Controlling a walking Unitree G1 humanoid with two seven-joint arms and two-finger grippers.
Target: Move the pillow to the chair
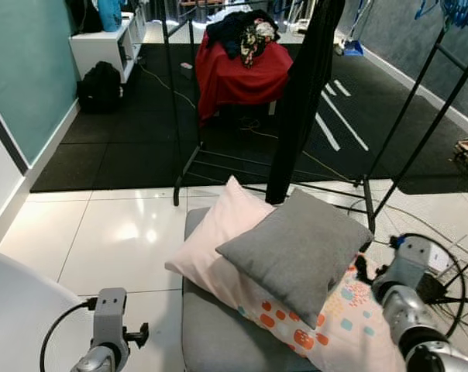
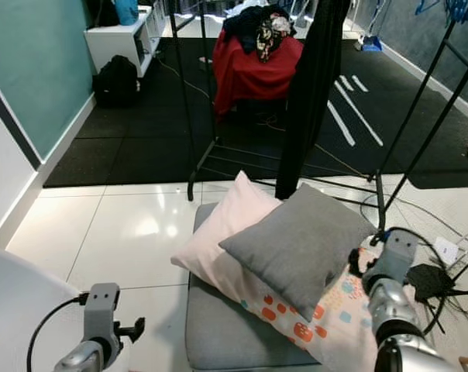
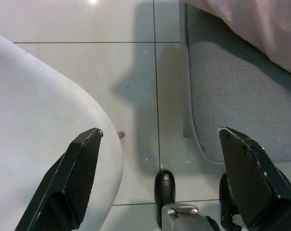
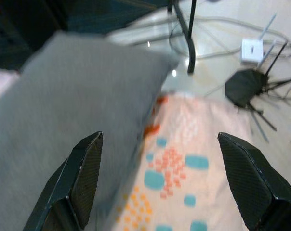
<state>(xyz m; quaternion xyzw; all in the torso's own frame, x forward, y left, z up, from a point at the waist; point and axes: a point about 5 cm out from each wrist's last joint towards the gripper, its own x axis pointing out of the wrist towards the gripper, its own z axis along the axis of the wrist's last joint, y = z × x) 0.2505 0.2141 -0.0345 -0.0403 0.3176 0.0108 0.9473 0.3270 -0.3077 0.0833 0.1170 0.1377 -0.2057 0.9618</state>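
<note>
A grey pillow lies tilted on top of a pink pillow with orange and teal prints. Both rest on a grey seat cushion right in front of me. My right gripper is open and hovers just above the right edge of the grey pillow, where it meets the printed pillow. My left gripper is open and empty, high over the tiled floor between a white rounded seat and the grey cushion. A chair draped in red cloth stands far back, piled with clothes.
A black clothes rack with a hanging dark garment stands between the cushion and the red chair. Cables, a white adapter and a black router lie on the floor to the right. A black backpack sits by the white shelf.
</note>
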